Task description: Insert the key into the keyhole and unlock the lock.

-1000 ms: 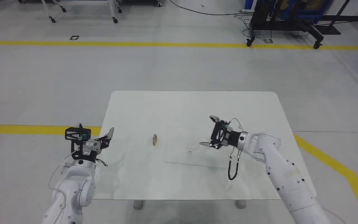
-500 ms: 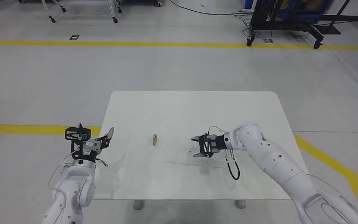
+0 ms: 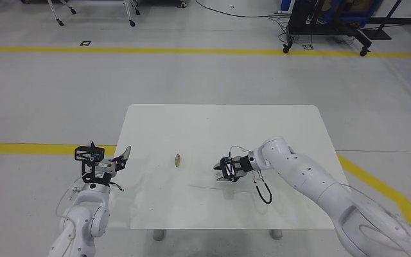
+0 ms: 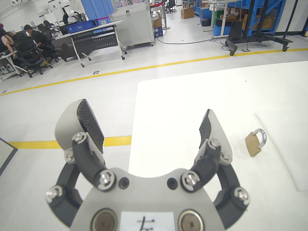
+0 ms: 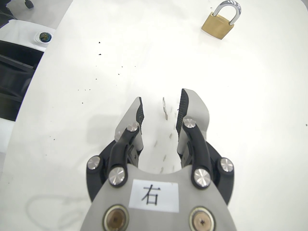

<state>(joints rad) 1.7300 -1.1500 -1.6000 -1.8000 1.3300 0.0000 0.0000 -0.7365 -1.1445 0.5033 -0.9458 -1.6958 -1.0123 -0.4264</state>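
Now — key between right gripper fingers.

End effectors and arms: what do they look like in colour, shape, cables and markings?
Both arms are smooth white shells, left arm and right arm. A black cable loops at the right wrist. The left end effector and right end effector match: two silver-grey fingers with ribbed black pads, black linkages, silver screws, and a white label bearing a black character.
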